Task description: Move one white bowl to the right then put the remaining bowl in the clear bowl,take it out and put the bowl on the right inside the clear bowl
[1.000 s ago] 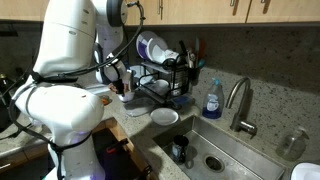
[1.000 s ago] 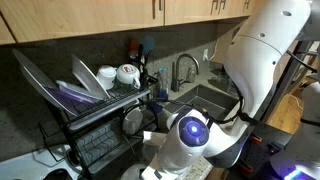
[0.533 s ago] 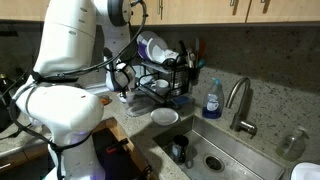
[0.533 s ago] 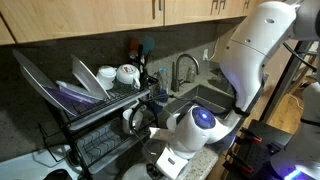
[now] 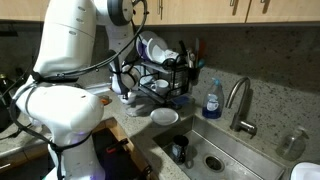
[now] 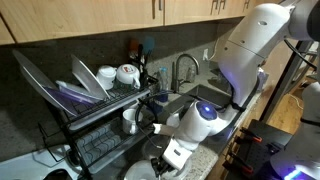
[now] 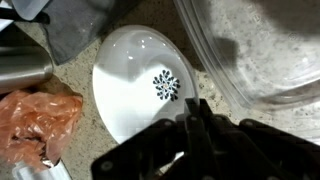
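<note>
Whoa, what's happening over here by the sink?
A white robot arm is working at a kitchen counter. In the wrist view its jaws are shut at the near rim of a white bowl with a small blue pattern inside, apparently pinching it. A clear bowl sits right beside it on the granite counter. The white bowl is not inside it.
</note>
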Motion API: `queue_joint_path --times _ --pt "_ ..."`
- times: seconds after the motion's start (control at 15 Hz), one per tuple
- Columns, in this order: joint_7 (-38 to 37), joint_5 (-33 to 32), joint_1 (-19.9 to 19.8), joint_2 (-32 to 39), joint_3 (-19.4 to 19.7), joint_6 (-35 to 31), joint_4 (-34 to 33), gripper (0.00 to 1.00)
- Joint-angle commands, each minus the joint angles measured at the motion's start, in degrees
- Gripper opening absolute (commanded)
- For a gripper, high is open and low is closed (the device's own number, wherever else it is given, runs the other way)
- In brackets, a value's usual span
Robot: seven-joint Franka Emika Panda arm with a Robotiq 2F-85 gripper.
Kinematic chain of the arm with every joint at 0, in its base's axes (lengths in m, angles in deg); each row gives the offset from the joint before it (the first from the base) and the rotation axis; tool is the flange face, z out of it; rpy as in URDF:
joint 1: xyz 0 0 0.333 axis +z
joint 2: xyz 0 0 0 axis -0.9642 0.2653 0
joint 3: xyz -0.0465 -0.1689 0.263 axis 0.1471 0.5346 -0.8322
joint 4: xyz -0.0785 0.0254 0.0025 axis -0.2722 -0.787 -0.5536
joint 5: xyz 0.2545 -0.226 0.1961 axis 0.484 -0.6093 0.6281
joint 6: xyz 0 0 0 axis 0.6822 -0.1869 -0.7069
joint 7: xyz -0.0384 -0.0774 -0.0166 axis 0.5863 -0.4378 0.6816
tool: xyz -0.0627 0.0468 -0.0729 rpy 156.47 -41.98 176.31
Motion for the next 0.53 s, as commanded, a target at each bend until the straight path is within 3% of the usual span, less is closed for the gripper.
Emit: queue_joint_path --times 0.0,0.13,0.33,0.47 --pt "-0.6 -1.1 0.7 -0.4 0.5 0.4 1.5 0.31" --pt "-0.3 -0.8 0.6 -0.2 0.3 0.9 1.9 0.36" --pt "0.0 -0.5 0.7 0.4 0.1 1.2 2.5 0.59" --pt "-0.2 -0.5 1.0 0.3 0.2 1.5 3.0 0.69"
